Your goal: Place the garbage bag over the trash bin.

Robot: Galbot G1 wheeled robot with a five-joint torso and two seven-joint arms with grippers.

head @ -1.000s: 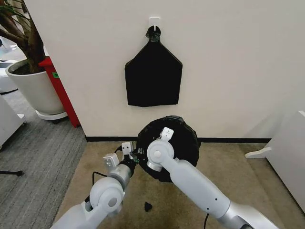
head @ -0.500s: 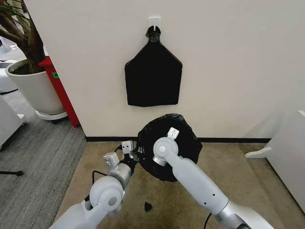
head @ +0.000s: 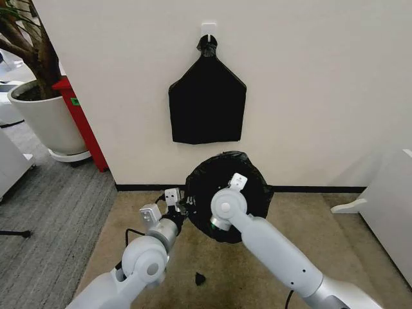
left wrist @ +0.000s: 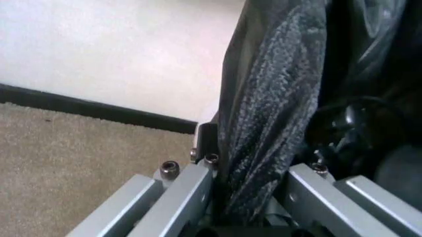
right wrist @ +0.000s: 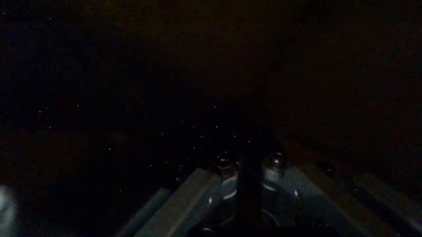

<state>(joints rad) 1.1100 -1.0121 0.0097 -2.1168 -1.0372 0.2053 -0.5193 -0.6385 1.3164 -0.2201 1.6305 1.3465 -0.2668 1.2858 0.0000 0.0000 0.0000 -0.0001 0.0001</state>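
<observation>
low centre of the head view, against the wall, the garbage bag [head: 226, 193] sits as a black dome over the trash bin, whose plastic is hidden under the film, so we can't confirm the rim is covered all round.

the left gripper [head: 182, 207] is at the bag's left edge. in the left wrist view its fingers [left wrist: 181, 190] are clamped on a fold of black film running up between them.

the right gripper [right wrist: 247, 163] is down inside the bag, wrist over the middle of the dome. the view there is nearly black but that claw is clenched.

risks as we see them:
- thin film, so the left pinch could tear it or slip if pulled hard.
- any sideways pull could tip or slide the light bin on the carpet.
- the right arm lifting out could snag and drag the film off the rim.

a small black scrap [head: 199, 278] lies on the carpet at bottom centre. what it is, we can't tell.
</observation>
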